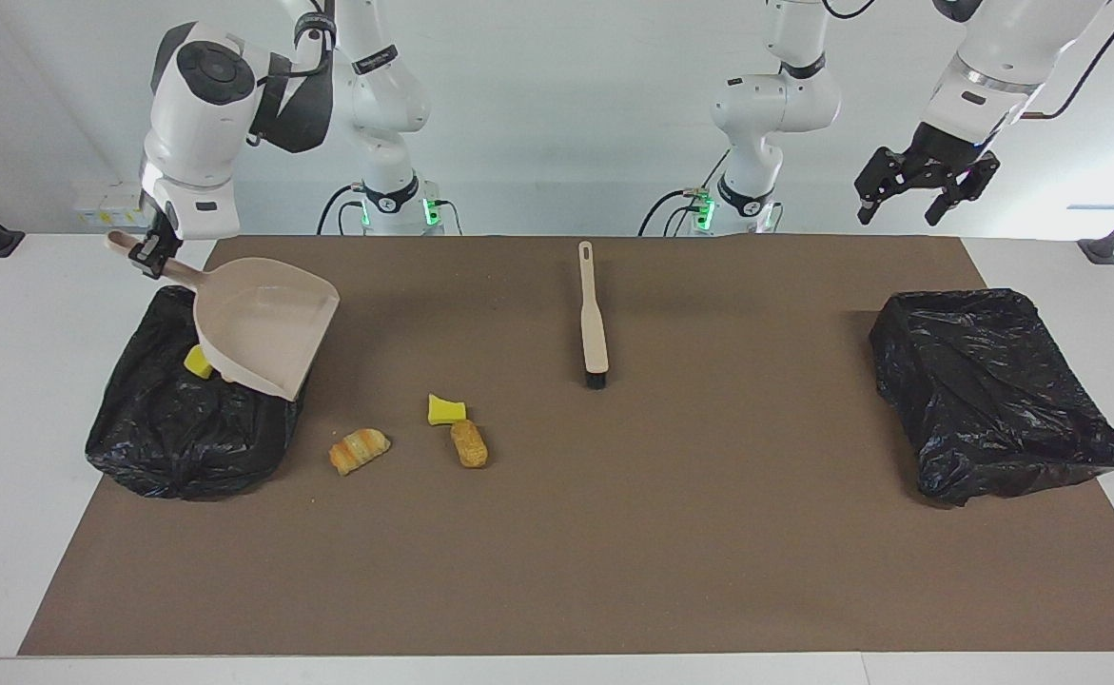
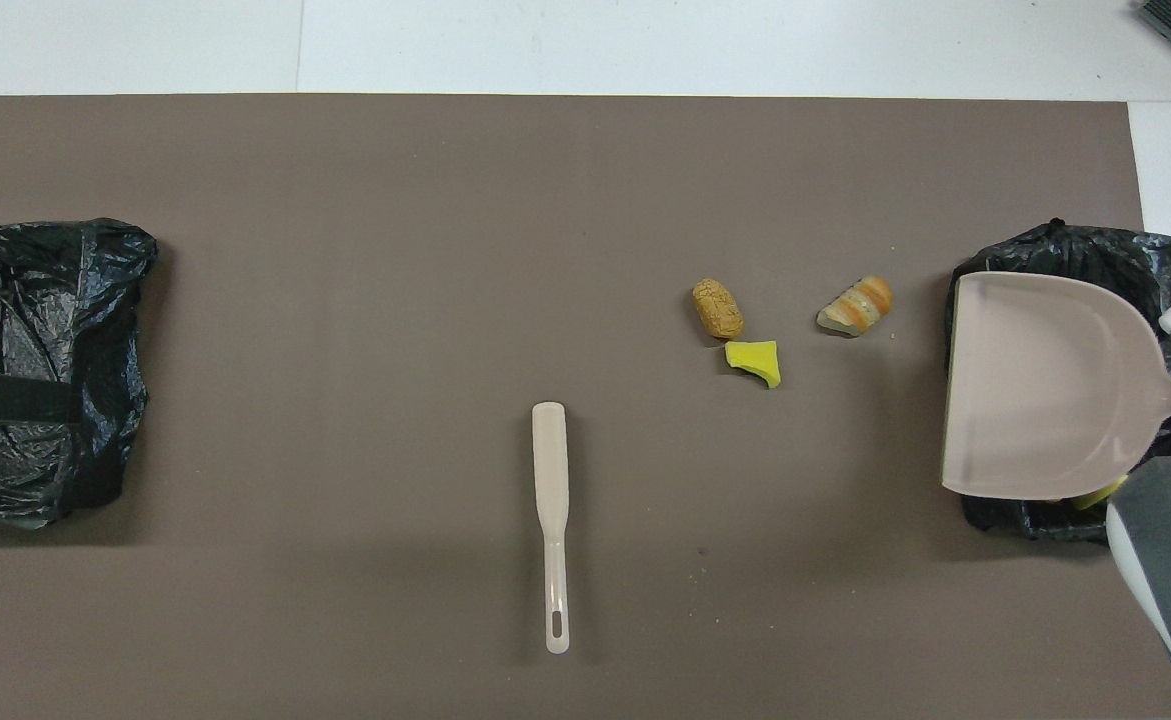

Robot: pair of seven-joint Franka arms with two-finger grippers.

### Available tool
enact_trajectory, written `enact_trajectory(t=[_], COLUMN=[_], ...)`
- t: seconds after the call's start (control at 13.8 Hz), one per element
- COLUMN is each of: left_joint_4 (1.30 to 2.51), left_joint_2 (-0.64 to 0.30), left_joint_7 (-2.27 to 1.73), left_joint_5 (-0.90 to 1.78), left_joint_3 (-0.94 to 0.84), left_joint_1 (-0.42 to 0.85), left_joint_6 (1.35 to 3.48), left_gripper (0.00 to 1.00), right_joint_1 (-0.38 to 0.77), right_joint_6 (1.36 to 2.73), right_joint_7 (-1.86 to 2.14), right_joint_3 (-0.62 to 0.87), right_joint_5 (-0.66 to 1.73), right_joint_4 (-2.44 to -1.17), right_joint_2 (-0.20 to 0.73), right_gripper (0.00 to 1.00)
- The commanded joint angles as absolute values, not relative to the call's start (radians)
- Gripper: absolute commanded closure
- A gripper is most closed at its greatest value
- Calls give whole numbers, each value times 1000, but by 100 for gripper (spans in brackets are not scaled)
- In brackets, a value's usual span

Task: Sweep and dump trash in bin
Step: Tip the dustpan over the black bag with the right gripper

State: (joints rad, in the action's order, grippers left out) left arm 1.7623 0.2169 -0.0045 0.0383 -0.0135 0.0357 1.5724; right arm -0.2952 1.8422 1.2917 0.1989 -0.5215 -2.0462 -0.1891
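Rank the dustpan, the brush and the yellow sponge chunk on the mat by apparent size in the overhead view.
1. dustpan, raised over the bin, so nearer the camera and somewhat enlarged
2. brush
3. yellow sponge chunk

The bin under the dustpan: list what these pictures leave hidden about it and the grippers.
- Black-bagged bin, both views: the beige plastic dustpan covers its contents; only a yellow sponge chunk peeks out.
- Right gripper, overhead view: cut off by the edge.
- Left gripper, overhead view: only a dark sliver shows.
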Motion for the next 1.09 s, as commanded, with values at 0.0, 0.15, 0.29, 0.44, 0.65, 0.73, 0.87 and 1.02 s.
enact_trajectory(t=[0.0,0.15,0.29,0.44,0.65,0.73,0.87,1.02], left_joint_4=[1753,1753,1743,1730,1690,1690,1692,1692], left_joint_2=[224,224,216,207,187,187,187,189], left_joint_7=[-5,-11,-8,-34,-42,-41,-51,-51], left_joint_5=[25,25,25,26,25,25,25,25], left_joint_3=[-18,-20,-21,-25,-23,-23,-21,-18], left_joint_1=[32,32,31,34,31,29,28,28], left_joint_6=[1548,1551,1559,1566,1552,1554,1546,1548], left_gripper=[0,0,0,0,0,0,0,0], right_joint_1=[-301,-250,-209,-192,-129,-100,-34,47], right_joint_6=[1754,1706,1694,1690,1697,1703,1701,1707], right_joint_7=[1155,970,869,697,395,311,116,-54], right_joint_3=[202,204,204,204,219,219,219,219], right_joint_5=[-323,-255,-221,-134,-89,-59,-9,50], right_joint_4=[-2034,-2034,-2033,-2033,-2025,-2020,-1976,-1924], right_joint_2=[-196,-201,-201,-204,-192,-174,-128,-72], right_gripper=[100,100,100,100,100,100,100,100])
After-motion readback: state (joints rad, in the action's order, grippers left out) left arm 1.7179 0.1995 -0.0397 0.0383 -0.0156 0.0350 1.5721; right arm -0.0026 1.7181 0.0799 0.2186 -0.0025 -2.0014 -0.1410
